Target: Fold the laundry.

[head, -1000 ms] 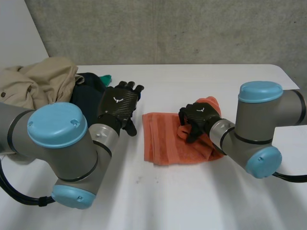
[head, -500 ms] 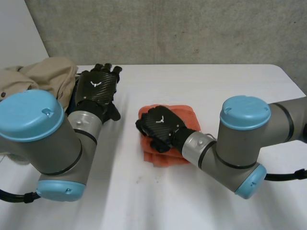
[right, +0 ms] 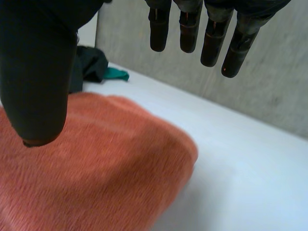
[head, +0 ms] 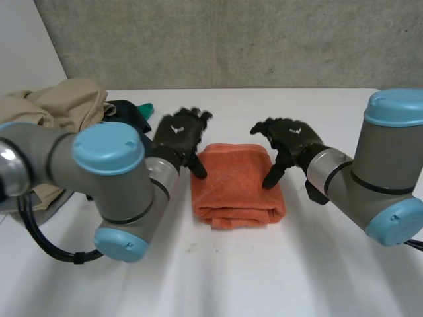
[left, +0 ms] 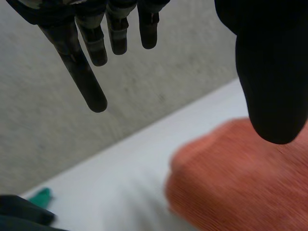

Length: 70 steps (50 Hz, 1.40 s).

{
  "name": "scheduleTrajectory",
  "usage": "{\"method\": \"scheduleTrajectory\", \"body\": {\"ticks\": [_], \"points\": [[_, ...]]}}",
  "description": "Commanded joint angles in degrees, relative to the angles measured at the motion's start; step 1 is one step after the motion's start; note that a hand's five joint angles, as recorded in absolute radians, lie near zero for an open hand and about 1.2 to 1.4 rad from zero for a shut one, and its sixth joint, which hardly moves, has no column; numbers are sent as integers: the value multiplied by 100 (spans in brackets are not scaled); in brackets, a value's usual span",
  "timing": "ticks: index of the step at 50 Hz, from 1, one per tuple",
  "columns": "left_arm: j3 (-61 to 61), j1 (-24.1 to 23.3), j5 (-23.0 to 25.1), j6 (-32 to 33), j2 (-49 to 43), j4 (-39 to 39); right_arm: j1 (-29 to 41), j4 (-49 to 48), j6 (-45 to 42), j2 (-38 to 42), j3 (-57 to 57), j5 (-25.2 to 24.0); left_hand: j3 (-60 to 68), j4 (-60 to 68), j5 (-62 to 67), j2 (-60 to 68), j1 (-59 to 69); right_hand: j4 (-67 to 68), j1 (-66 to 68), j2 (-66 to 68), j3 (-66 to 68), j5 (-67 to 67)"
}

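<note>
Orange towel [head: 236, 185] folded, long axis near-to-far.

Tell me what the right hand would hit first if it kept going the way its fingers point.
Likely nothing close: the right hand, open, has its thumb over the orange towel, and its fingers aim past the towel's far edge over bare table toward the wall. Height is hard to judge.
</note>
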Motion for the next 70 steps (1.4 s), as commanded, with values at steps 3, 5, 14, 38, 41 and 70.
{"method": "scheduleTrajectory", "body": {"ticks": [3,5,14,38,41,70], "points": [[744,-16,-186,51,-1043,-1195,8,284,-193,1075,-520,-197,53,-2417,15,96,189,-131,40,-109,-2,-62],[753,1,-186,60,-1113,-1248,8,310,-272,1251,-625,-197,53,-2417,15,96,189,-114,56,-92,15,-45],[771,-16,-124,420,-1166,-1265,8,407,-896,1489,-766,14,53,-2417,15,96,189,-46,124,-24,82,22],[182,168,403,517,451,-1160,-1020,-76,1055,476,1088,-880,-32,-2502,-69,12,105,-97,73,-75,31,-28],[138,168,421,499,451,-1151,-1012,-138,1098,680,1088,-1172,-31,-2502,-69,12,105,-30,141,-8,99,39],[-29,177,438,482,451,-1151,-203,-516,1679,1418,140,-417,-15,-2485,-52,29,122,1599,1769,1621,1727,1668]]}}
